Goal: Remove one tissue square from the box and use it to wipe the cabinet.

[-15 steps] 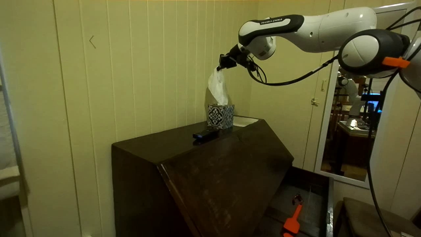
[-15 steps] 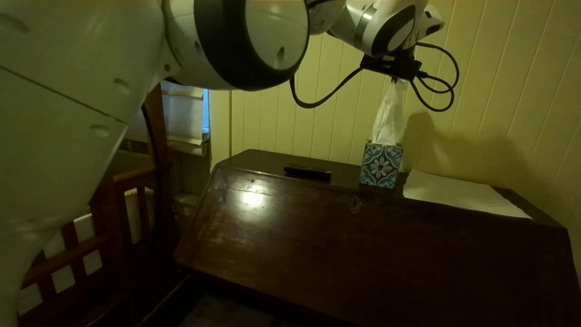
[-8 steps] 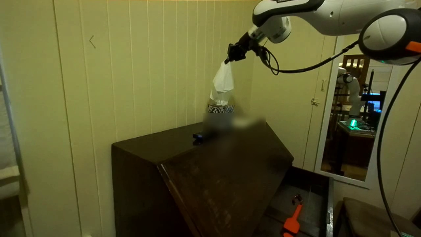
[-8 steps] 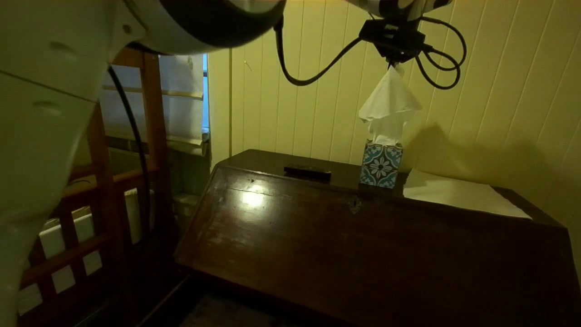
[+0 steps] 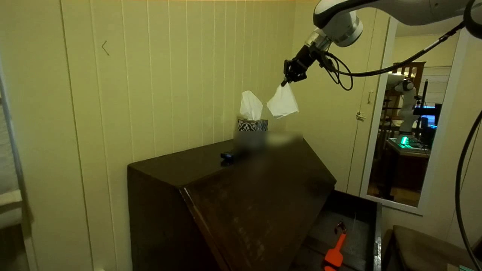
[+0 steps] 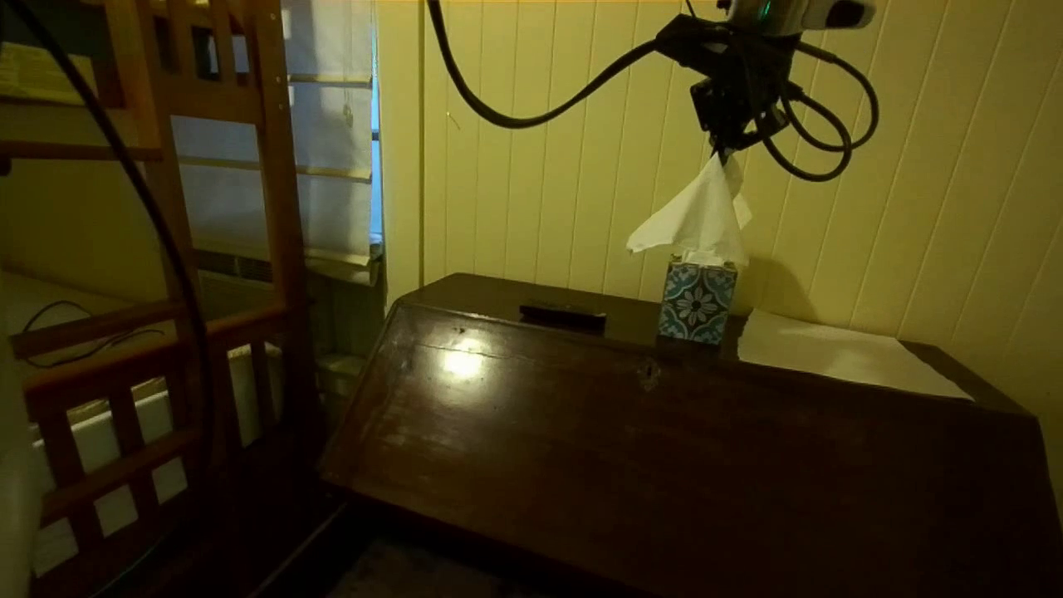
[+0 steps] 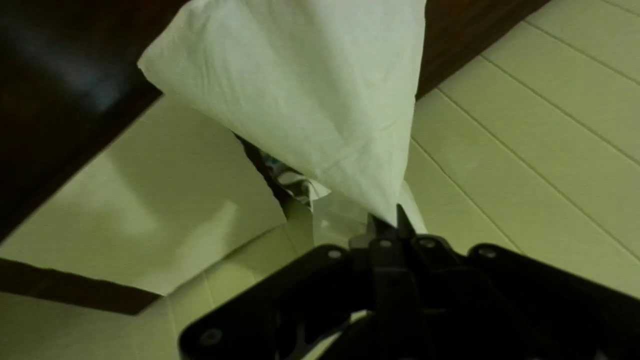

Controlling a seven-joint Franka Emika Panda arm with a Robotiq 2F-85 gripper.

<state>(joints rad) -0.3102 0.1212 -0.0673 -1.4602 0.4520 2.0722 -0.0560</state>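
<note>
My gripper (image 5: 284, 83) is shut on a corner of the white tissue square (image 5: 283, 102), which hangs from the fingertips, apart from the box. In an exterior view the gripper (image 6: 721, 152) and tissue square (image 6: 693, 203) appear in front of and above the patterned box (image 6: 698, 303). The box (image 5: 251, 125) stands on the dark brown cabinet (image 5: 226, 210), with another white tuft (image 5: 251, 106) poking from its top. In the wrist view the tissue square (image 7: 310, 85) spreads from the gripper (image 7: 390, 217) and covers most of the box (image 7: 295, 182). Part of one exterior view is blurred around the box's base.
A flat black object (image 6: 562, 314) lies on the cabinet top beside the box. A white sheet (image 6: 839, 353) lies on the box's other side. The panelled wall (image 5: 188, 75) stands behind the cabinet. An orange tool (image 5: 335, 256) and a mirror (image 5: 399, 162) are at the right.
The tissue square has come out of the box in my gripper. The gripper rose, then moved away from above the box and slightly down. A fresh tuft now stands in the box.
</note>
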